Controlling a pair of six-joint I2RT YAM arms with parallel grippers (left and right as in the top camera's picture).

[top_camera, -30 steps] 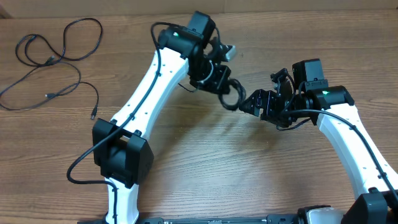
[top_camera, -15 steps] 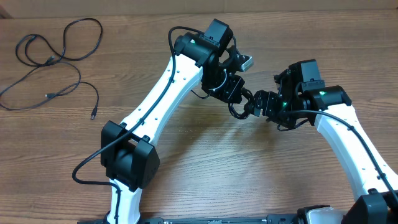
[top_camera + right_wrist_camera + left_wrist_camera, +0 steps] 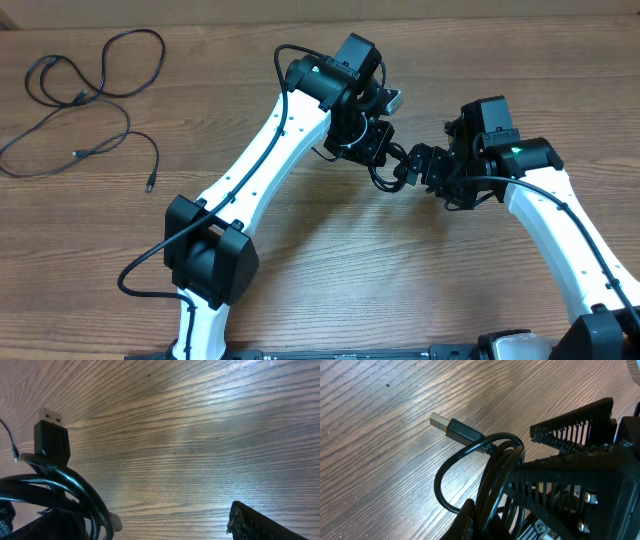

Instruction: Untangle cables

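A coiled bundle of black cables (image 3: 383, 172) hangs above the table at centre, and my left gripper (image 3: 378, 152) is shut on it. In the left wrist view the coil (image 3: 492, 467) rises from my left gripper (image 3: 485, 522), with a USB plug (image 3: 451, 427) sticking out to the left. My right gripper (image 3: 413, 166) stands open right beside the bundle; its ribbed fingers (image 3: 572, 430) flank the coil's edge. In the right wrist view the coil (image 3: 75, 490) and plug (image 3: 50, 435) cover the left side of my right gripper (image 3: 165, 527). One fingertip (image 3: 260, 522) shows at the right.
Loose thin black cables (image 3: 90, 90) lie in curvy strands at the table's far left, with small plug ends (image 3: 150, 185). The left arm's white link (image 3: 265, 165) slants across the middle. The left arm's base (image 3: 234, 353) and its thicker black wire sit at the lower left.
My left gripper has carried the bundle to the right, up against the right gripper's fingers. The right gripper has shifted slightly right and its jaws have widened a little.
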